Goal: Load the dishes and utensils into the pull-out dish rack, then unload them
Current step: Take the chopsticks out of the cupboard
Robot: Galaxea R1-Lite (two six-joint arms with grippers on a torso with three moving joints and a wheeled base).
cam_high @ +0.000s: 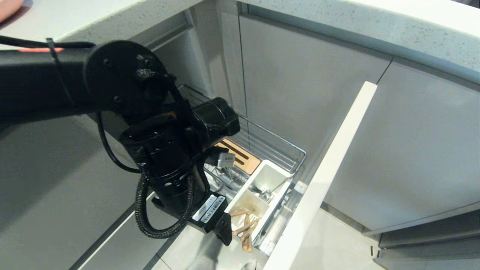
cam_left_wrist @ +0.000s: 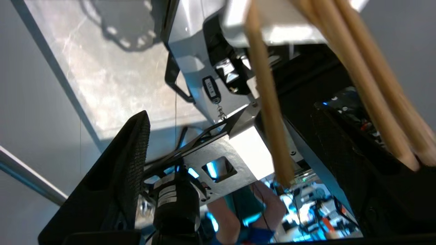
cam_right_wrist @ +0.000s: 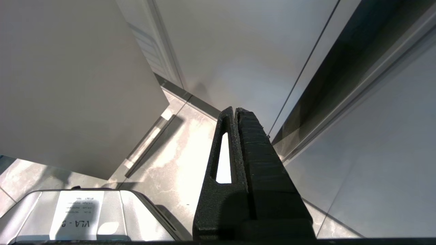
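The pull-out dish rack stands drawn out, with its wood strip, white utensil box and pale front panel. Light wooden chopsticks lean out of the box's near compartment. My left gripper is low beside that box and open wide. One chopstick crosses the gap between its fingers untouched, and others lie close to the right finger. One black finger shows in the head view. Something silvery glints in the far compartment. My right gripper is shut and parked. No plate or bowl is visible in the rack.
Grey cabinet fronts flank the rack on both sides under a speckled counter. My left arm hides the rack's near part. A person's arm shows behind my base in the left wrist view.
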